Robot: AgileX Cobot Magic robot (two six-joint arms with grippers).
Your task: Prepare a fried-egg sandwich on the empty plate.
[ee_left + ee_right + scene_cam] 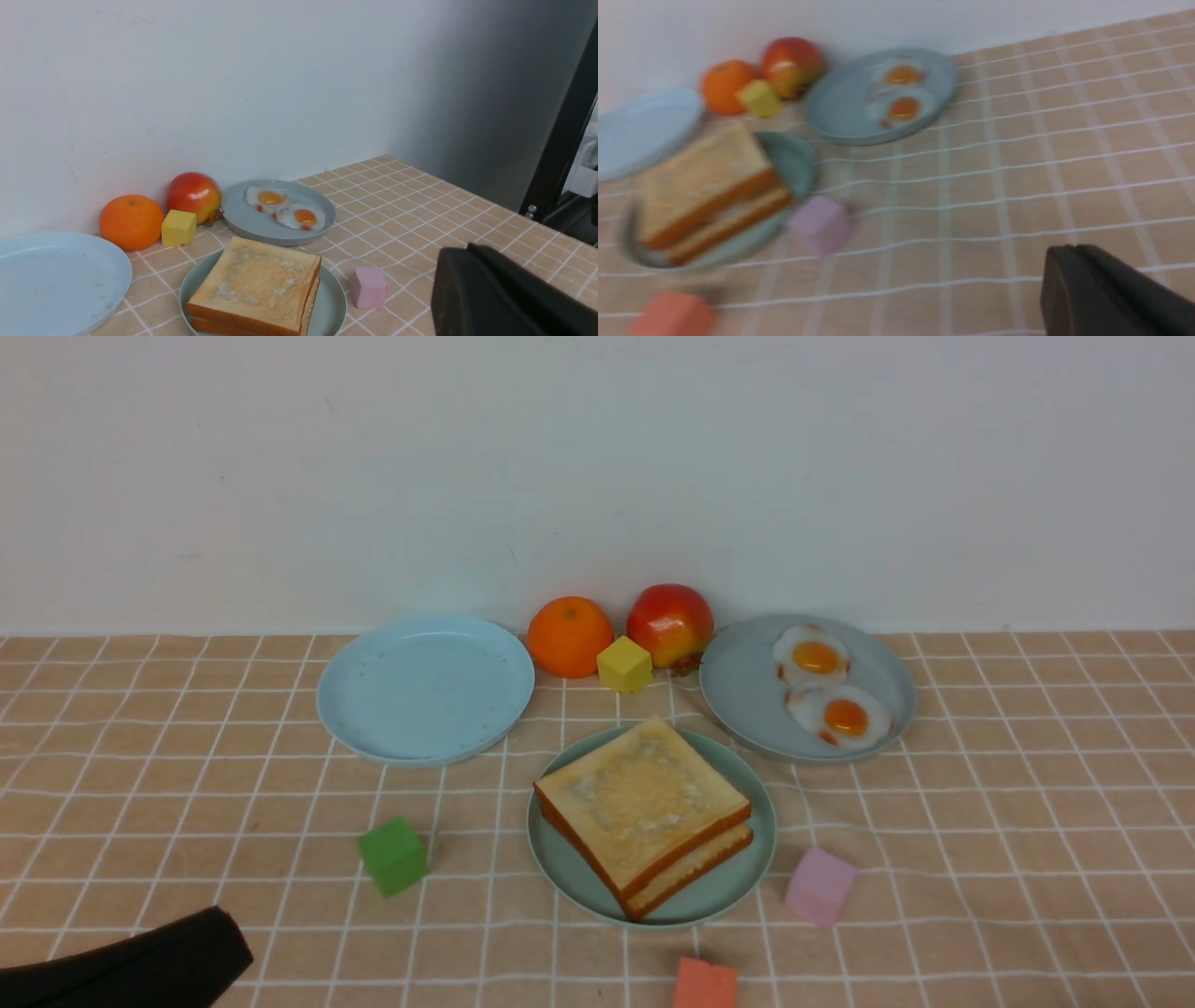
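Centre of the counter, and there sits the round mint-green matte plate [761,840] with its low rim, carrying two square golden-brown toast slices [642,810] stacked one on the other, darker crusts showing along the near edges. Whether an egg lies between them cannot be told; only a pale band shows in the gap.

Behind it to the right, touching nothing, is the round grey-blue plate [747,695] with two white fried eggs with orange yolks [831,698] lying side by side. Behind to the left is the round light sky-blue plate [425,689], smooth and faintly speckled.

Between those two plates, against the wall, sit a glossy round orange [569,636], a shiny red-and-yellow apple [669,623], and a small yellow cube [624,664] just in front of them.

Nearer in, a green cube [393,856] lies left of the mint plate, a pink cube [820,887] just right of it, and a coral-red cube [705,985] at the front edge.

The counter [1027,821] wears a tan cloth gridded with white lines; the wall [597,467] behind is plain white and matte.

The left hand [467,289] is a dark wedge low at the near left, jaws pressed together, holding nothing. The right hand [1073,280], seen only in its own blurred wrist view, is likewise closed and empty, over bare cloth well to the right of the mint plate.
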